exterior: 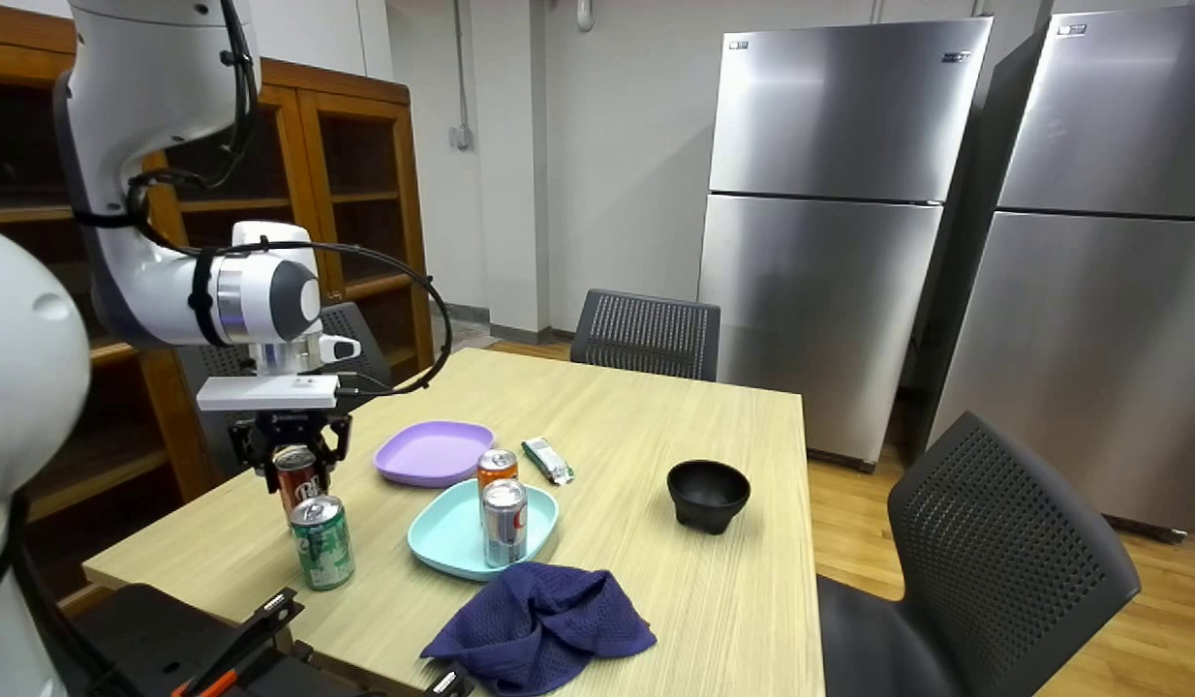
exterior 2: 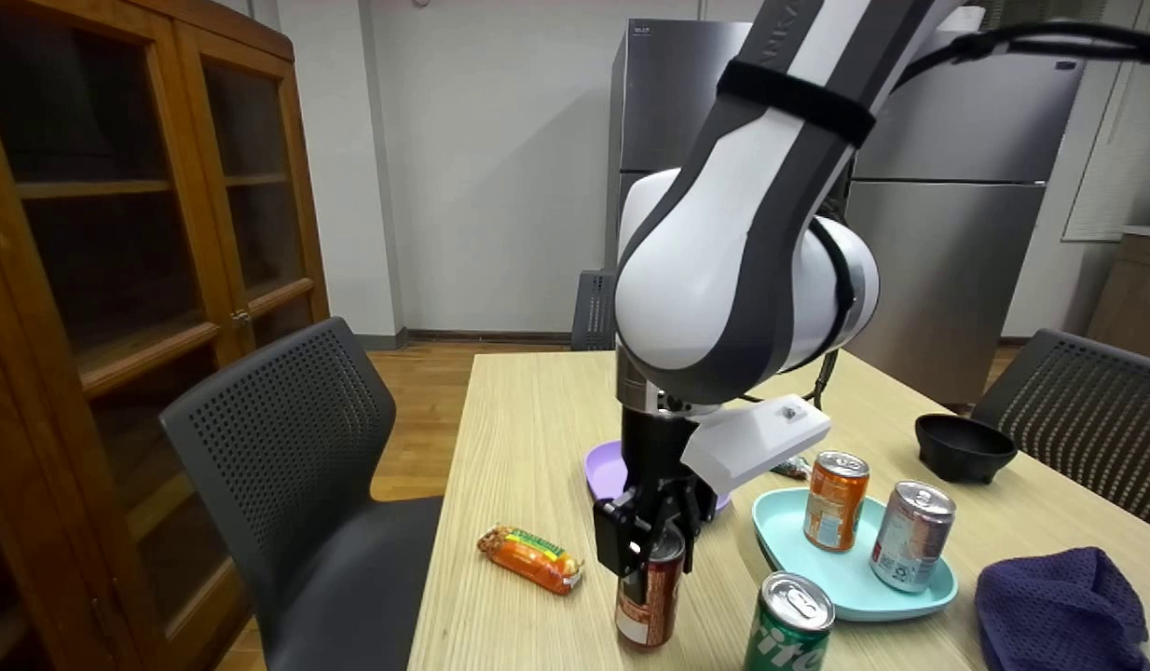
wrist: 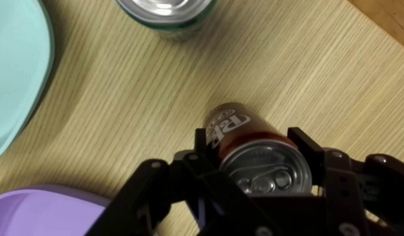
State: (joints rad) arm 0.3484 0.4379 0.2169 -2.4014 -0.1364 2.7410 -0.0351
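My gripper (exterior: 299,481) points down, with a finger on each side of a dark red soda can (exterior: 295,474). In the wrist view the fingers (wrist: 247,131) lie close against both sides of the can (wrist: 236,127), so it looks gripped just below its lid. In an exterior view the can (exterior 2: 651,606) is upright and appears to stand on the table. A green soda can (exterior: 323,552) stands beside it, and its edge also shows in the wrist view (wrist: 175,29). A purple plate (exterior: 433,453) and a teal plate (exterior: 443,528) lie near the gripper.
An orange can (exterior 2: 836,503) and a silver can (exterior 2: 913,540) stand on the teal plate. An orange snack packet (exterior 2: 533,559), a wrapped bar (exterior: 549,460), a black bowl (exterior: 709,499) and a navy cloth (exterior: 549,629) lie on the table. Chairs (exterior: 1004,542) surround it.
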